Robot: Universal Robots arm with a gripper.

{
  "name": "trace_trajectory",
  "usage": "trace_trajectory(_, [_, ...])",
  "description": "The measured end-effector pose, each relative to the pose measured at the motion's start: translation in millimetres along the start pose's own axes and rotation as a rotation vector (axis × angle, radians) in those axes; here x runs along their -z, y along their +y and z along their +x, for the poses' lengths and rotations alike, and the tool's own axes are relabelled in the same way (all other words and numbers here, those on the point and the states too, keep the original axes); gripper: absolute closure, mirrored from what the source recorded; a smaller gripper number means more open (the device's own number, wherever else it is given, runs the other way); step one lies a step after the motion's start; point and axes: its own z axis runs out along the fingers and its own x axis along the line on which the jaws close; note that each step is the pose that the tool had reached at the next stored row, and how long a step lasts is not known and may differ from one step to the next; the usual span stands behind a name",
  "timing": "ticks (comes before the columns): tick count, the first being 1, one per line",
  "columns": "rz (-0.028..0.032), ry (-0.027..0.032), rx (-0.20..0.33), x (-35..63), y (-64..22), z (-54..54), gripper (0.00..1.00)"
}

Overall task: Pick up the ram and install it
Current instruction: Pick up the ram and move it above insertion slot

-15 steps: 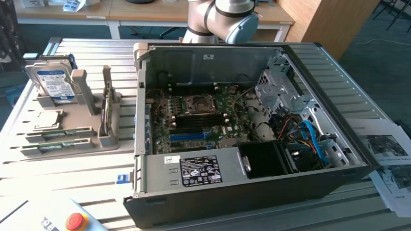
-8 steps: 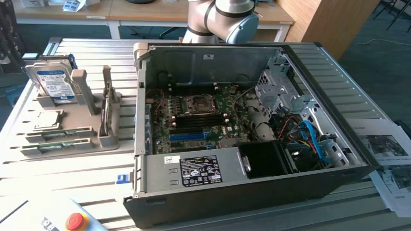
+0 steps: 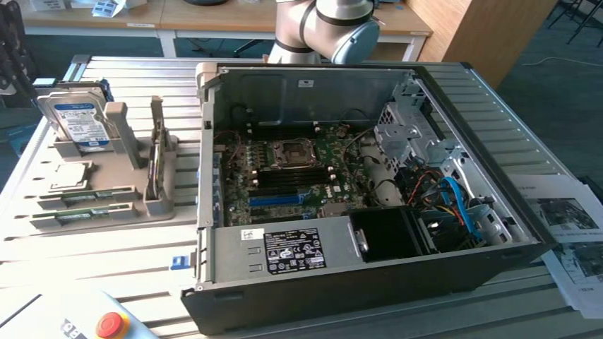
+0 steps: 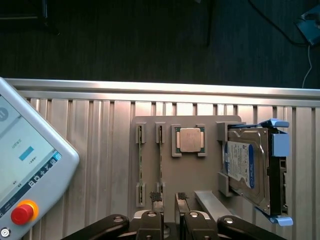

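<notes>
Well, from my end the gripper (image 4: 168, 196) hangs with jaws spread and empty high above the table, away from the ram (image 4: 161, 160), which stands on edge in the grey holder (image 4: 200, 175), so I judge nothing done yet: pickup and seating in the far motherboard (image 3: 282, 173) remain.

ram (image 4: 160, 160), green stick, seemingly edge-up, grey holder (image 4: 200, 175)

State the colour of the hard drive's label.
The label is blue and white; the wrist view shows it best.
</notes>
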Motion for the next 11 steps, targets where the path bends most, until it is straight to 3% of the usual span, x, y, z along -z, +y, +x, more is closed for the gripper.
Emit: trace_trajectory(11, [0.0000,0.0001,0.000,-10.1,-0.3,0.2,0.76])
